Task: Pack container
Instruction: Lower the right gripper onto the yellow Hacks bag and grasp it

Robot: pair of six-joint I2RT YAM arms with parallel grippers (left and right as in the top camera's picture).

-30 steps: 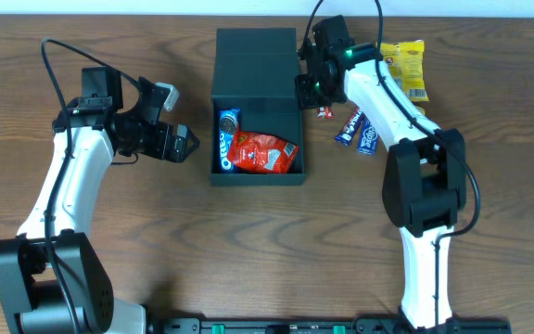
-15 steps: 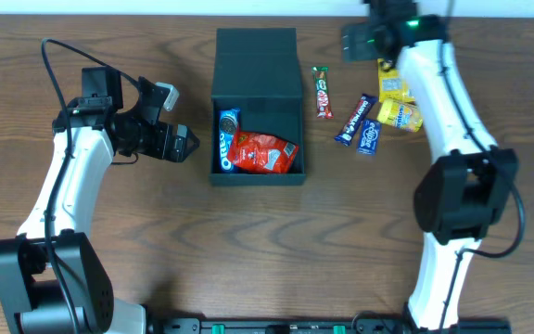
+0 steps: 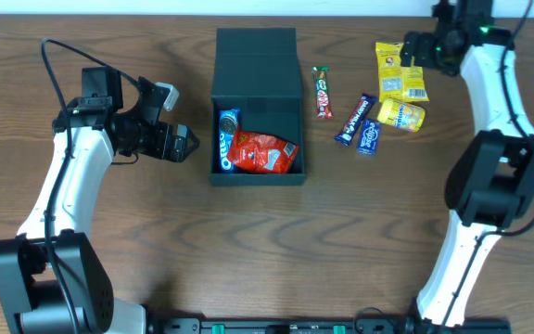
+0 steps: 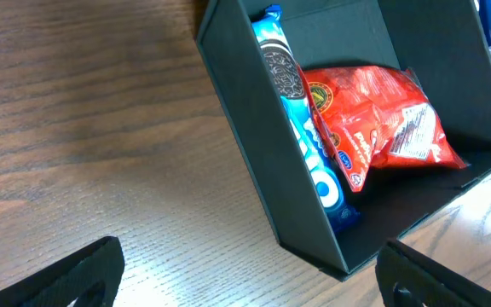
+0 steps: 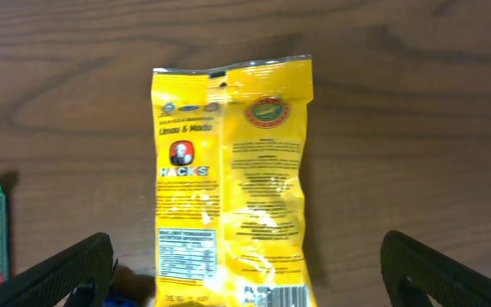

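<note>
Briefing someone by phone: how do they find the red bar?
Start at the black container mid-table. Just right of it lies the red bar, by itself. It is slimmer than the blue packets and yellow bags farther right.

Pretty even, soft lighting all round; a pale glare patch is seen on the worktop [image 4: 488, 200] in the left wrist view, and shadows are faint.

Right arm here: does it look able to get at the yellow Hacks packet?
Probably yes: the right gripper hangs open directly above the yellow Hacks packet, which lies flat with nothing covering it.
</note>
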